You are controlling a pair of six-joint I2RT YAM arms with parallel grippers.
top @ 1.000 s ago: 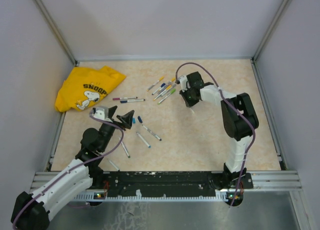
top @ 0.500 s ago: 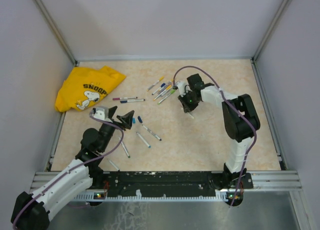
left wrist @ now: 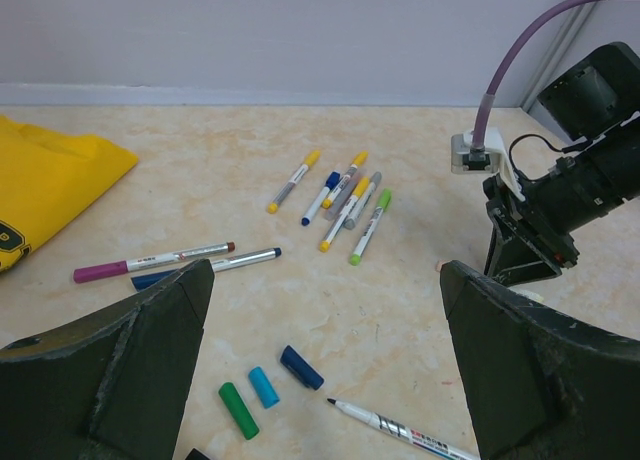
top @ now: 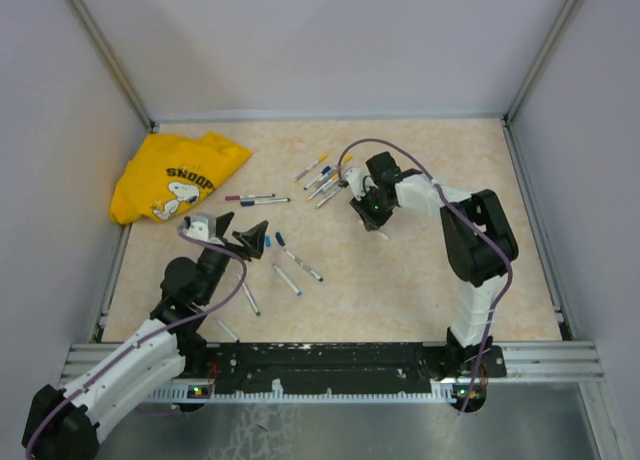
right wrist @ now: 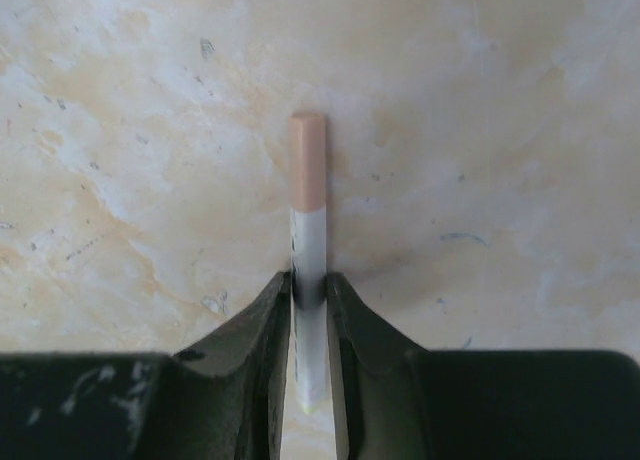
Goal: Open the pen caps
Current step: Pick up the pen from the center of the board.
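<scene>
The left gripper hangs empty over the marbled table with its jaws spread wide. Below it lie three loose pen caps, green, light blue and dark blue, beside an uncapped pen. Farther out, the right gripper is clamped on the white barrel of a pen. Its pale orange cap is on and points away from the fingers, low over the tabletop. Beyond it lies a cluster of capped pens, with two more capped pens to the left and a yellow Snoopy shirt in the far left corner. A second ago the right gripper was to the right of that cluster; it has since drawn back toward the near side with the pen in its grip, while the left arm has not moved.
</scene>
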